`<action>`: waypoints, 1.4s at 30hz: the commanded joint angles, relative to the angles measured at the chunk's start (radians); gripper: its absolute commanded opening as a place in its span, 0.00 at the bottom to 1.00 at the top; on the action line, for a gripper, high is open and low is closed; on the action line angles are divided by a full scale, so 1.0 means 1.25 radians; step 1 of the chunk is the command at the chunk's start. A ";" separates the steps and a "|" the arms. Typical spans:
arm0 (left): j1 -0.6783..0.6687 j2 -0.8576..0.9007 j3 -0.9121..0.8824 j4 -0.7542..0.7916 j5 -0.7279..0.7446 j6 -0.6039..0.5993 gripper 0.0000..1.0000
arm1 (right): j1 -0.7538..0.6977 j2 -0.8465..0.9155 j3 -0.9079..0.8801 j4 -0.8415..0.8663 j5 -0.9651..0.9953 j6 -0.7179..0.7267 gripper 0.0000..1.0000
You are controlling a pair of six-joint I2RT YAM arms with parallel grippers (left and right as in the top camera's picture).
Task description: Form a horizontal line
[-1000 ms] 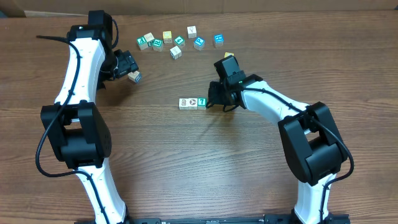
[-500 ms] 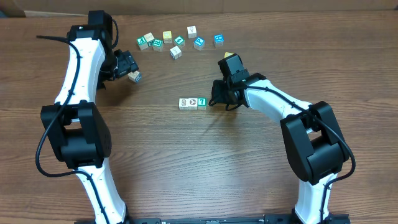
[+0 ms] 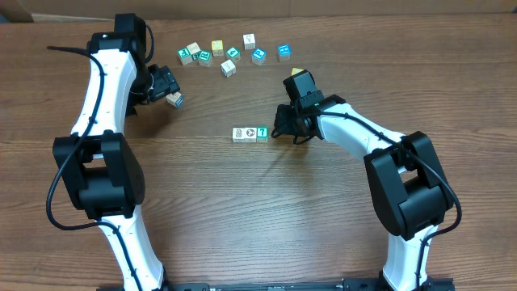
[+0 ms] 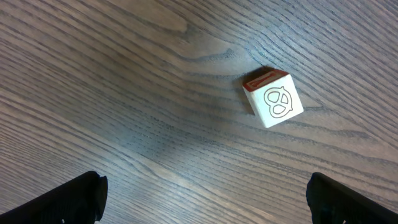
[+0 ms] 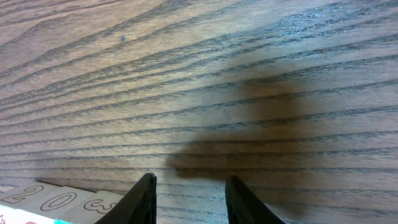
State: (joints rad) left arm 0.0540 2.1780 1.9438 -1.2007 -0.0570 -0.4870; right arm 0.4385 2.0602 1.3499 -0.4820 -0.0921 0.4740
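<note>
Centrally on the brown wooden desk (image 3: 242, 210), shows the horizontal line of tiny wooden picture cubes (image 3: 250, 134): three countable, teal rightmost. Sets right jaws beside it, slightly apart, empty; left jaws wide near a loose white cube (image 4: 273, 99). Probably nearly finished.

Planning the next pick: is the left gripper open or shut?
Open. The left gripper shows fingertips far apart in the bottom corners, nothing between them.

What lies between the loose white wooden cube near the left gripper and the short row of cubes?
The overhead view shows only bare brown wooden table between the loose white wooden cube and the short row of cubes.
</note>
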 commanded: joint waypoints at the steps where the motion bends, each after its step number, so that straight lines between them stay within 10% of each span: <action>1: -0.007 0.008 0.012 0.001 -0.004 0.007 1.00 | 0.000 0.008 0.001 0.005 0.011 0.000 0.32; 16: -0.007 0.008 0.012 0.001 -0.004 0.007 1.00 | 0.000 0.008 0.001 0.027 0.041 -0.003 0.04; 42: -0.007 0.008 0.012 0.001 -0.004 0.007 1.00 | 0.000 0.008 0.001 0.034 0.040 -0.003 0.04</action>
State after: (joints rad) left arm 0.0540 2.1780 1.9438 -1.2003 -0.0570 -0.4870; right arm 0.4385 2.0602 1.3499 -0.4423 -0.0517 0.4713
